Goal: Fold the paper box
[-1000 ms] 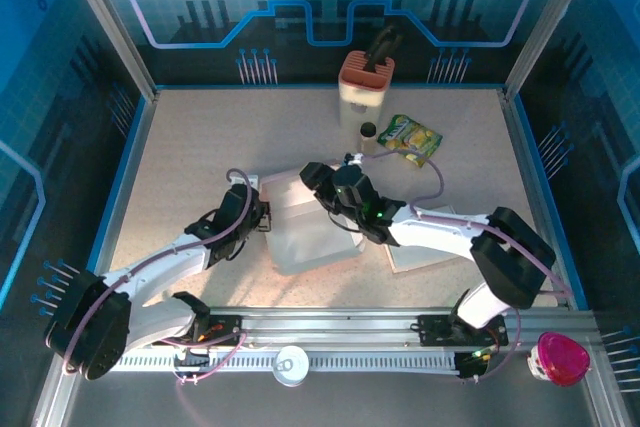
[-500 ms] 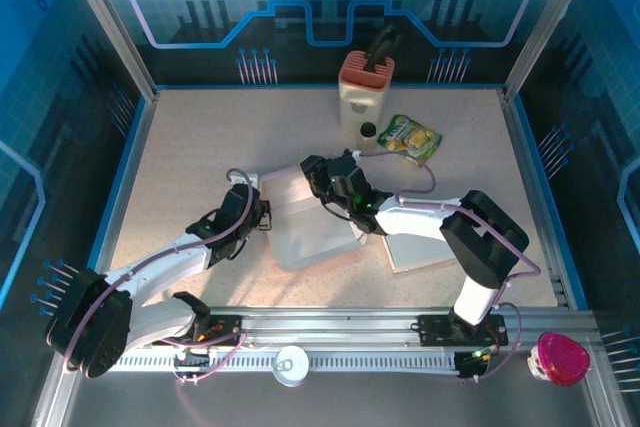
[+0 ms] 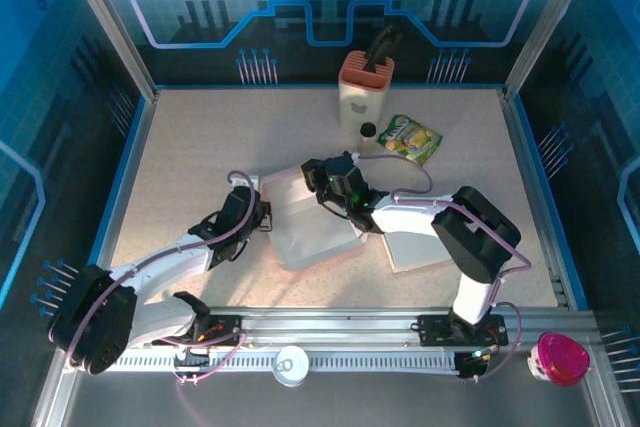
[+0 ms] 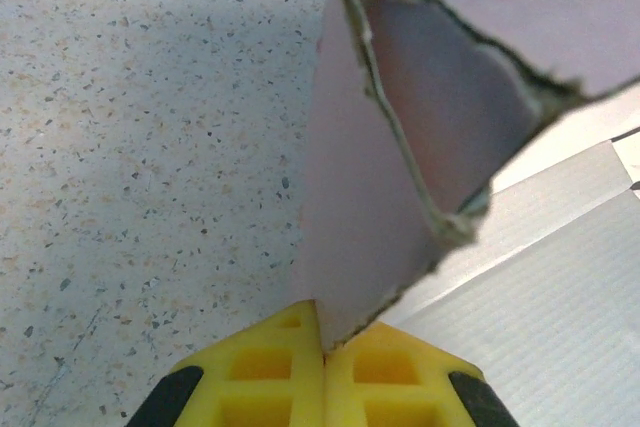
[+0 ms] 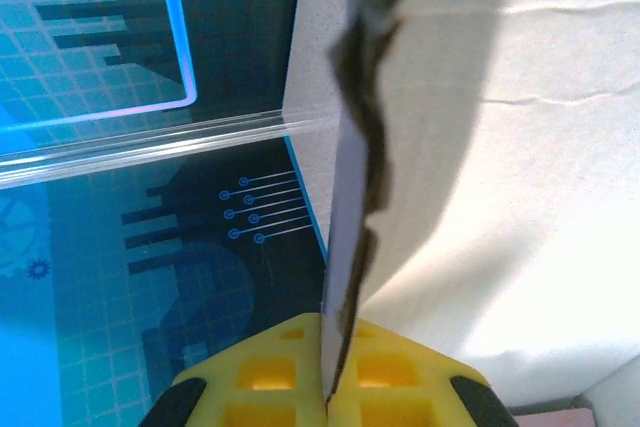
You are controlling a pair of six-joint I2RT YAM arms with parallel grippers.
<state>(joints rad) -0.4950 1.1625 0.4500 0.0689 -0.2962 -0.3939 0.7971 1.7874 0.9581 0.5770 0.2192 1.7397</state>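
Paper box point(image 3: 310, 232) sits partly folded mid-table point(image 3: 200, 147), between the two arms. Left gripper point(image 4: 322, 347) is clamped on a raised side flap at the box's left edge. Right gripper point(image 5: 326, 357) is pinched tight on a thin cardboard edge at the box's far side, the panel rising straight up from its jaws.

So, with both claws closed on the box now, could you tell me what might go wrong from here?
1. The left claw and right claw each pinch a thin wall of the box at its ragged edge; pulling in opposite directions may tear it.
2. The left claw holds only a corner, so that wall might slip free mid-fold.
3. The white jar and snack packet sit just beyond the right claw; a wide swing could knock them.
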